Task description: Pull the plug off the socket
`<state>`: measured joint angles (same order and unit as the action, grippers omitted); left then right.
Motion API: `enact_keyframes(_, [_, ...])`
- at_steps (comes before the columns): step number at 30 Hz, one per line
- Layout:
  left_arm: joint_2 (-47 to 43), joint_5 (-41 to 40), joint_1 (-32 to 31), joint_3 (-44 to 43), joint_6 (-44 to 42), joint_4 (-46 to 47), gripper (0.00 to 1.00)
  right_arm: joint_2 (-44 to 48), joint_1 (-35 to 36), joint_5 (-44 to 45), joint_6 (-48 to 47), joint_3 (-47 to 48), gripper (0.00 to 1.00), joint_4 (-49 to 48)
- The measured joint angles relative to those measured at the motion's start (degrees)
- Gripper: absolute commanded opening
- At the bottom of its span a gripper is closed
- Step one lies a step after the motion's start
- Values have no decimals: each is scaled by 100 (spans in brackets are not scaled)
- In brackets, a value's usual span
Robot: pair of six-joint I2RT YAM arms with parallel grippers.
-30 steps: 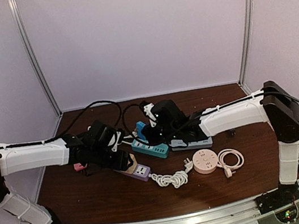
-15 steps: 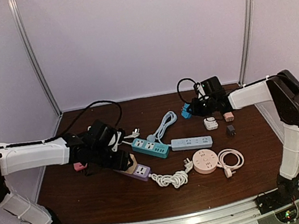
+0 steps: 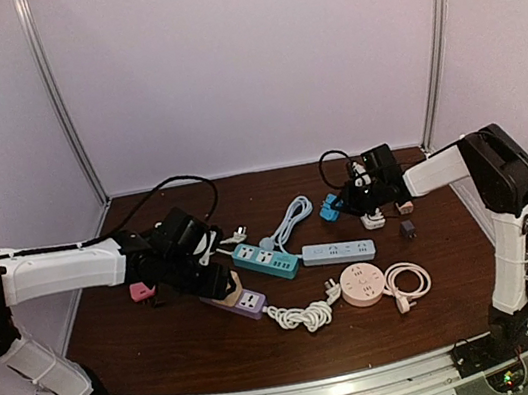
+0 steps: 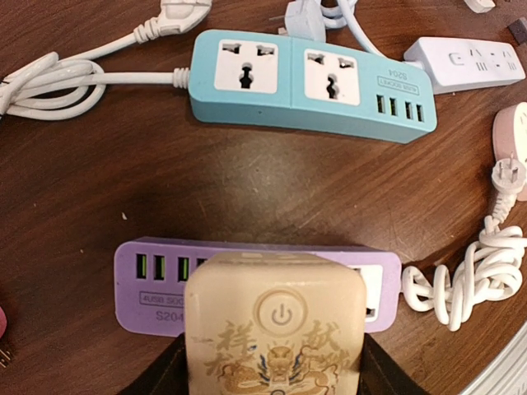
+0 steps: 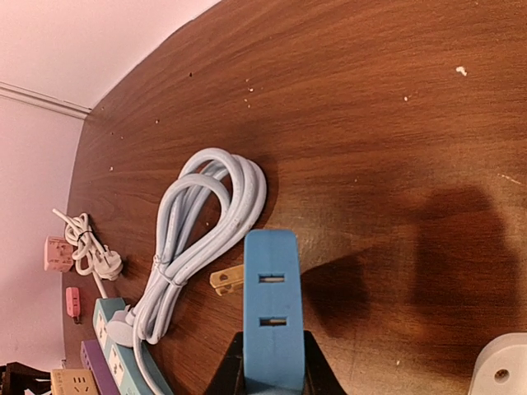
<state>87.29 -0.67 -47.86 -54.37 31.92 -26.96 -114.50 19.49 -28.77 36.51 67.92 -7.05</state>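
Toward the left edge of the desk [image 3: 169, 355], your left gripper [image 3: 215, 281] is clamping the beige plug [image 4: 273, 325], with a dark finger [image 4: 165, 378] pressing on each side of it and the jaws spread only as wide as the plug's body. That plug is sitting upright on the purple strip [image 4: 156, 284], covering its socket face beside the row of green USB ports; you cannot tell whether its pins are fully seated. Just beyond it, toward the far edge, the teal strip [image 4: 305, 86] is lying with both sockets bare, and the white strip [image 4: 469, 59] is lying at its right end. Near the far right corner, your right gripper [image 3: 342, 203] is pinching the blue plug [image 5: 270, 313] by its lower end, holding it clear of every strip with one brass pin [image 5: 226, 280] sticking out sideways, next to the coiled white cable [image 5: 202, 239].
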Motion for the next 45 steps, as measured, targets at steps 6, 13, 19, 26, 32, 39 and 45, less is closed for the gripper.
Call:
enact_keyframes(6, [9, 0, 0, -15, -4, -15, 27, -28, -7, -42, 35, -4, 16, 24])
enact_keyframes(13, [11, 0, 0, -20, -7, -15, 38, -28, -24, 24, -28, -2, 34, 343])
enact_keyframes(19, [20, 0, 0, -39, -20, -37, 45, -26, -28, 199, -149, -2, 49, 603])
enact_keyframes(26, [37, 0, 0, -68, -55, -68, 52, 275, 52, 608, -455, -7, 64, 1036])
enact_keyframes(32, [70, 0, 0, -125, -98, -129, 51, 977, 435, 1082, -857, -114, 71, 1167])
enact_keyframes(39, [83, -2, -9, -155, -179, -170, 42, 1628, 1565, 1484, -1617, -474, 73, 1067])
enact_keyframes(45, [81, -2, -11, -164, -243, -186, 36, 1764, 2734, 1532, -2245, -966, 73, 699])
